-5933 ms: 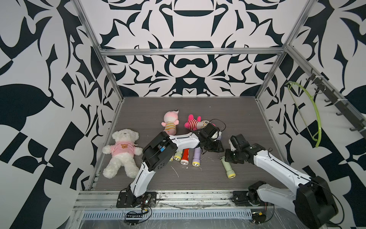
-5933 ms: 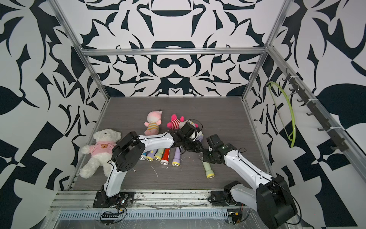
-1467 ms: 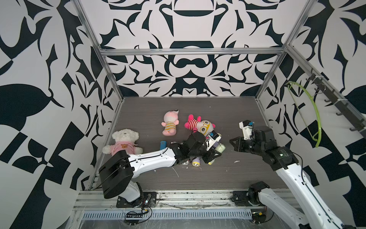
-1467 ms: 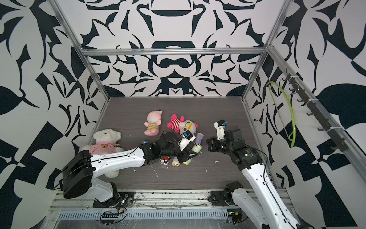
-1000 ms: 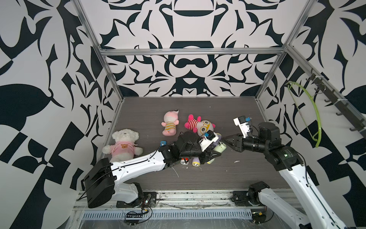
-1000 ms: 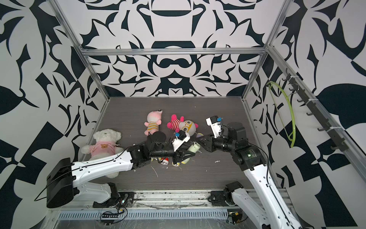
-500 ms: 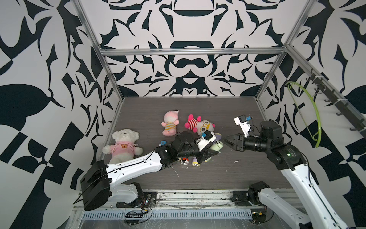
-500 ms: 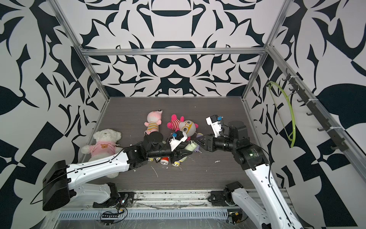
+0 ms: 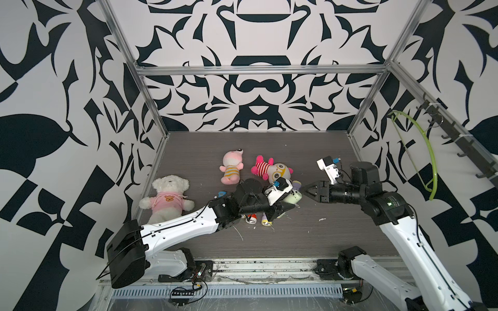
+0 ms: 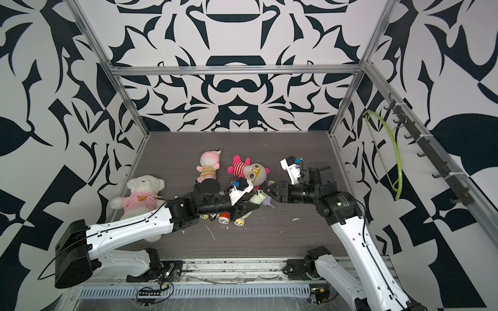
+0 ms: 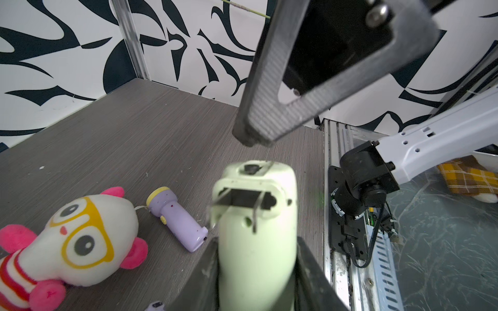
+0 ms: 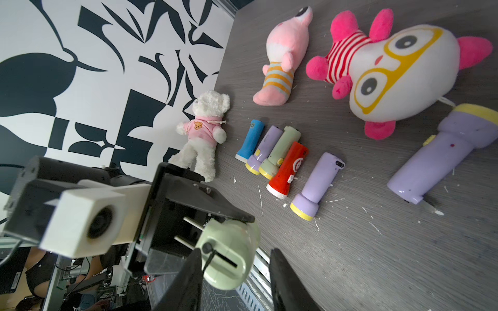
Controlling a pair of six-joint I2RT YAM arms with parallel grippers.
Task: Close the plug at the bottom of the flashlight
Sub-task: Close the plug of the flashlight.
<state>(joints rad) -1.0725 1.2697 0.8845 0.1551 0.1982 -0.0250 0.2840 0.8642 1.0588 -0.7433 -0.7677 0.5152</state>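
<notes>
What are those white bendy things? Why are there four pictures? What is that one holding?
They are two robot arms, each ending in a pincer called a gripper. Two pictures look down on the table; two come from little cameras on the arms' wrists. On the table lie a white teddy bear, a pink plush, a plush with yellow glasses and a row of small flashlights. The left gripper is clamped on a pale green flashlight, held above the table. The right gripper, jaws open, is at its bottom end.
</notes>
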